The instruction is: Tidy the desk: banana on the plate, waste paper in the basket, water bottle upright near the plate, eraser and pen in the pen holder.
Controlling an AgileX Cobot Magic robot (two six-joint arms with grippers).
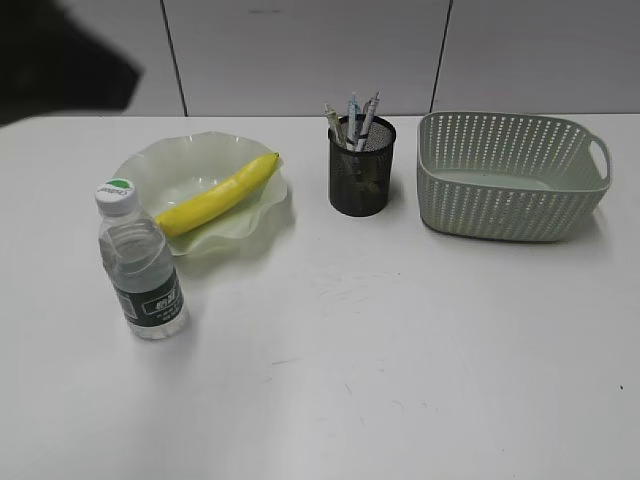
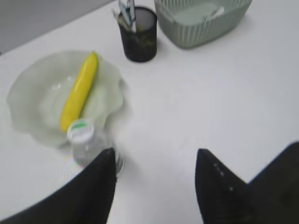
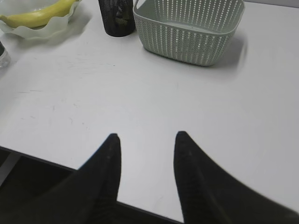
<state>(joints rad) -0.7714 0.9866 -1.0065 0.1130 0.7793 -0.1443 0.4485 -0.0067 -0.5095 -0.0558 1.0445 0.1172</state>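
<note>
The banana (image 1: 220, 194) lies across the ruffled green plate (image 1: 160, 165). Just in front of the plate the water bottle (image 1: 141, 266) stands upright on the desk (image 1: 400, 350). Pens (image 1: 357, 118) stick out of the black mesh pen holder (image 1: 362, 172); the eraser does not show. A whitish scrap, blurred, probably the waste paper (image 2: 215, 11), lies inside the basket (image 2: 196, 32). My left gripper (image 2: 154, 156) hangs open above the desk, the bottle (image 2: 84, 140) just outside its left finger. Over the desk's front edge my right gripper (image 3: 146, 136) is open and empty. My right gripper does not show in the exterior view.
The basket (image 1: 510, 178) stands at the back right, the pen holder between it and the plate. In the right wrist view the desk's front edge (image 3: 42, 161) runs under the fingers, with dark floor below. A dark shape (image 1: 60, 60) fills the far left corner.
</note>
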